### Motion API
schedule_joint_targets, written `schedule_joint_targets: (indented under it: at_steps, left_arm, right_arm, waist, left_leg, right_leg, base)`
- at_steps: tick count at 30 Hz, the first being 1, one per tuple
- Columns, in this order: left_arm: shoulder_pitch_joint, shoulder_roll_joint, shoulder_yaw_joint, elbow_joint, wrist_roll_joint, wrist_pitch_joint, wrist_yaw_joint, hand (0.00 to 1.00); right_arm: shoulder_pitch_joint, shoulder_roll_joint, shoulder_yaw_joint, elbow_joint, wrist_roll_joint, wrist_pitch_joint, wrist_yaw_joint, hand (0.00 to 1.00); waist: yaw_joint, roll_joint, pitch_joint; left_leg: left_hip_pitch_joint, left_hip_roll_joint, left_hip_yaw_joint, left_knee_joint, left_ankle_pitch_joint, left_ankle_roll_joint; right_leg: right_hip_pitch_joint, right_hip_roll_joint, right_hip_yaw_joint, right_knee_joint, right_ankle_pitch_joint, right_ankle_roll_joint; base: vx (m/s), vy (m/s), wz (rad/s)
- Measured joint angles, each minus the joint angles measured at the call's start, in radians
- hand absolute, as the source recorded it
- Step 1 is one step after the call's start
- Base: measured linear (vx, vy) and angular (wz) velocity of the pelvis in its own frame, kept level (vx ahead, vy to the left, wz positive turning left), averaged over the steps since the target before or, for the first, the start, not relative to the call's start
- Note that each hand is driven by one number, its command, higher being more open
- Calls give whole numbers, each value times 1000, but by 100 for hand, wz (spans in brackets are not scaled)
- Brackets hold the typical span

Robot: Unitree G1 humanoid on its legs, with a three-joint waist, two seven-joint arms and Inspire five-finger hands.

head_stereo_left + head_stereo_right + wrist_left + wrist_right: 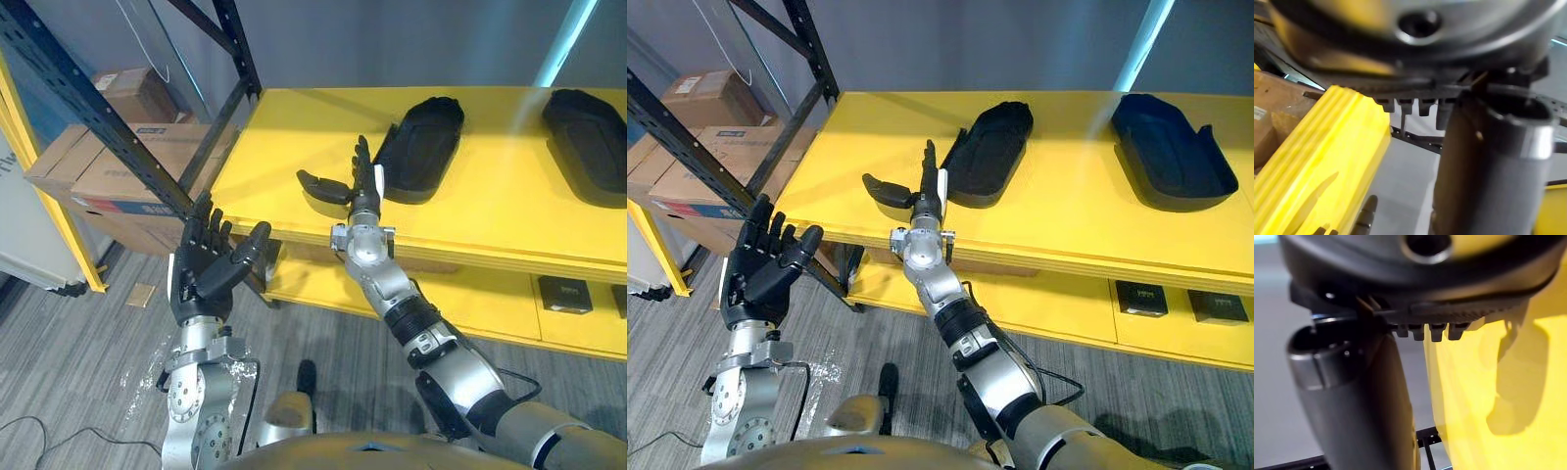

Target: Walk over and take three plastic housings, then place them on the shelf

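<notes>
Yellow boards make up the shelf (509, 201), the biggest thing in front of the robot, carried on a black rack upright (108, 117) that slants across the left side. Cardboard boxes (108, 166) are stacked on the floor beyond that upright.

Two black plastic housings lie on the top board, well apart: the nearer housing (423, 147) towards the left end and the second housing (588, 147) at the right edge of the view.

The right robot hand (364, 191) reaches over the shelf's front edge, wide, fingers straight and thumb spread, holding nothing. Its fingertips stand just beside the near end of the nearer housing. The left robot hand (201, 264) is raised below and left of the shelf, also wide and empty, close to the rack upright.

With both hands empty and two housings down, a third probably remains to be fetched. The main risk is the right robot hand: a sideways sweep would likely catch the nearer housing and skid it across the smooth board. The left robot hand, if it swings up carelessly, could knock the upright or the shelf's edge.
</notes>
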Motion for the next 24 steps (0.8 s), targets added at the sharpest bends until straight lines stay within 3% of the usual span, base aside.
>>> schedule_joint_targets:
  at_steps: [16, 24]
  left_arm:
    - [-46, 11, -32, 49, 4, -1, 47, 100]
    - [-67, 12, -33, 49, 4, -1, 64, 100]
  right_arm:
    - [70, -1, 0, -81, -36, -20, 24, 100]
    - [79, -1, -3, -84, -37, -29, 41, 100]
  waist:
    - [-45, -13, 28]
    - [-48, -17, 36]
  left_leg:
    - [6, 1, 33, 2, -4, 4]
    - [16, -1, 47, 1, -7, 8]
  right_leg:
    - [-23, -3, 34, 7, -1, -1]
    - [-27, -9, 50, 15, -2, 0]
  base:
    - [-25, -15, -6]
    - [-38, -10, -5]
